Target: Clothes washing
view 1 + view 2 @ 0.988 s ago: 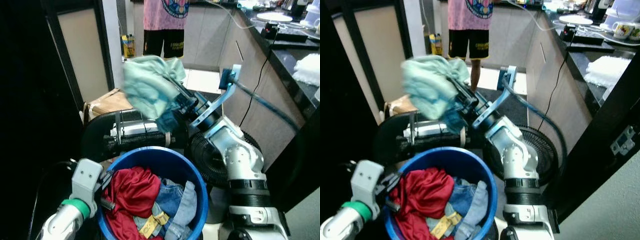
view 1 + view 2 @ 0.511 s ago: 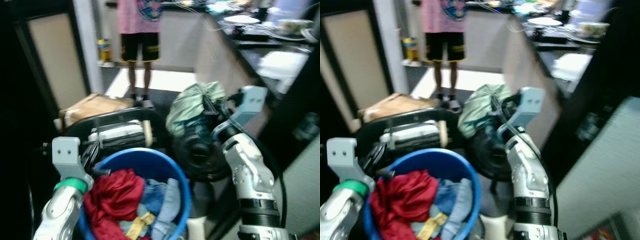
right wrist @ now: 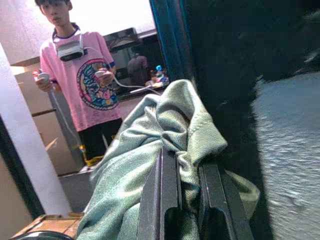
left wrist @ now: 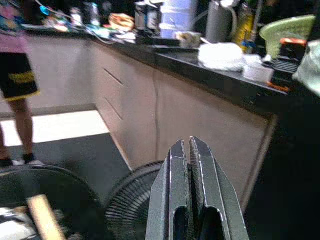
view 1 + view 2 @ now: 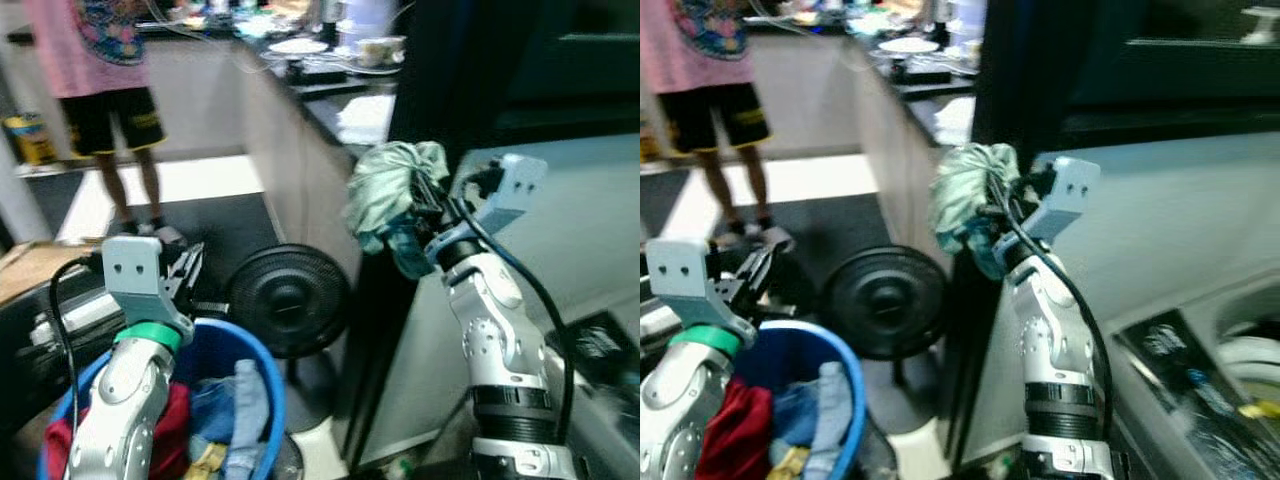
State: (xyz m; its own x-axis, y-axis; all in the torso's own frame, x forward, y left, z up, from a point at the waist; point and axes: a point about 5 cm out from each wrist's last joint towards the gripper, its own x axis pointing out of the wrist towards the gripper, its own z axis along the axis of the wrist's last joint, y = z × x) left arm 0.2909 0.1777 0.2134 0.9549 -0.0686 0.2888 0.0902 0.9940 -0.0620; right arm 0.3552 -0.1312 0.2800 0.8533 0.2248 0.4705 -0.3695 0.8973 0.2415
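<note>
The right arm rose from the lower right of the head view, forearm near upright and bent at the wrist toward the frame's centre. Its right gripper (image 5: 418,205) was raised just right of centre, the two fingers (image 3: 165,192) pinching a pale green cloth (image 5: 385,190) that bunched over them and hung in a wad in the upper middle of the frame. The cloth sat in front of a dark panel and beside a grey wall that filled much of the right side. In the right wrist view the cloth (image 3: 150,165) draped across both fingers, with a fold caught between them.

The left arm came up from the lower left, elbow low and wrist lifted, a green band near the wrist. The left gripper (image 4: 190,150) pointed toward the counter and a black fan (image 5: 288,300); its fingers were pressed together with nothing between them.

Below the left arm, at the lower left, stood a blue bucket (image 5: 262,370) holding a red garment (image 5: 170,440) and blue denim (image 5: 240,400). The fan stood on the floor at lower centre, just right of the bucket. A person (image 5: 95,60) in a pink shirt and black shorts stood at the upper left.
</note>
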